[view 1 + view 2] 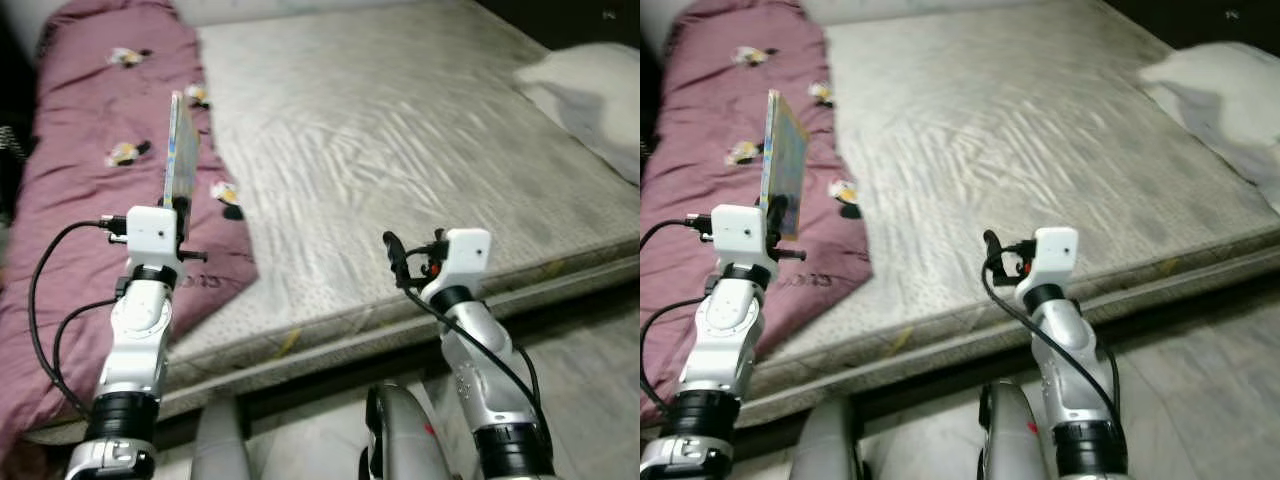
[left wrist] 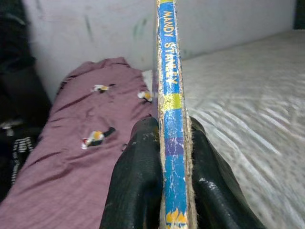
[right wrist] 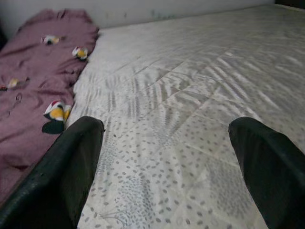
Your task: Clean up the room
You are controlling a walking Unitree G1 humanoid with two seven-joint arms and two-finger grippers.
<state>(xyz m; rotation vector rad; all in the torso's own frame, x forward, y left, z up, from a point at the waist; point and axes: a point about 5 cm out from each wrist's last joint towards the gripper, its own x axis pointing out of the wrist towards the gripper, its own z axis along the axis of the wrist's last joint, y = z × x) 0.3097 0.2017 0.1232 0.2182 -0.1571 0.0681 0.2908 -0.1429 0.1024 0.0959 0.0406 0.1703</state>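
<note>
At the near edge of the bed (image 1: 420, 320), two arms are reaching forward over the mattress.

Item 1: right gripper (image 3: 167, 157), hovering above the bare patterned mattress, its two black fingers (image 3: 62, 171) standing wide apart and holding nothing.

Item 2: left gripper (image 2: 164, 176), clenching a thin book (image 1: 180, 150) by its spine edge; the book is standing upright, spine toward the wrist camera, over the maroon blanket (image 1: 90, 130).

Item 3: maroon blanket, lying along the bed's left side, printed with small bird-like figures, though blur is leaving the motif uncertain.

Item 4: pale pillow or folded cloth (image 1: 590, 90), resting at the far right of the bed.

Risk: the grip is catching only the book's spine side, so the tall, thin volume is likely to pivot or slip out if the arm swings quickly, dropping back onto the bedding.
</note>
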